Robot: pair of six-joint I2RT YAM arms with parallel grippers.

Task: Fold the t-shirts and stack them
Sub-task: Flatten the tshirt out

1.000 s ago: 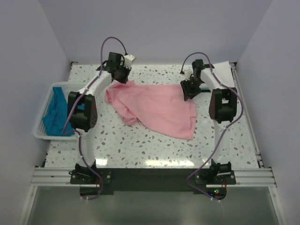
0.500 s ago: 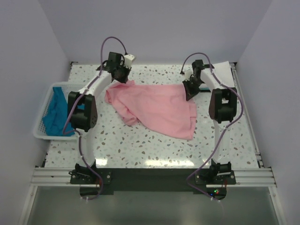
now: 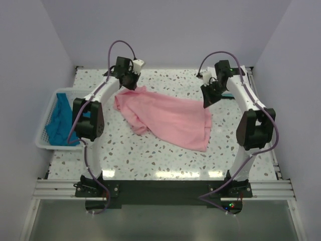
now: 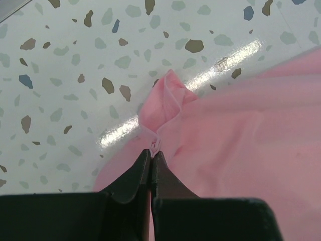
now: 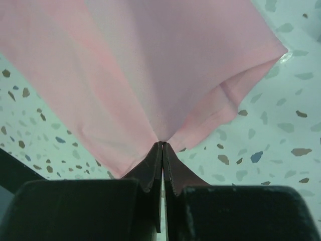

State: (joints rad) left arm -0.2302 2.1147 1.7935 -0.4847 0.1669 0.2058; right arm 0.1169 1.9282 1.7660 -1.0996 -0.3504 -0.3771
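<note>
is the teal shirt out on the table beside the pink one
No, the teal shirt lies in the white basket at the left, apart from the pink shirt.

No readable text, label, brand or number shows anywhere.

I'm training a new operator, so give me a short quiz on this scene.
1. True or false: the left gripper and right gripper are both shut on the pink shirt.
2. The teal shirt lies: A) in the basket; B) under the pink shirt; C) in the right gripper.
3. Which gripper is nearer the basket?
Key: 1 true; 2 A; 3 left.
</note>
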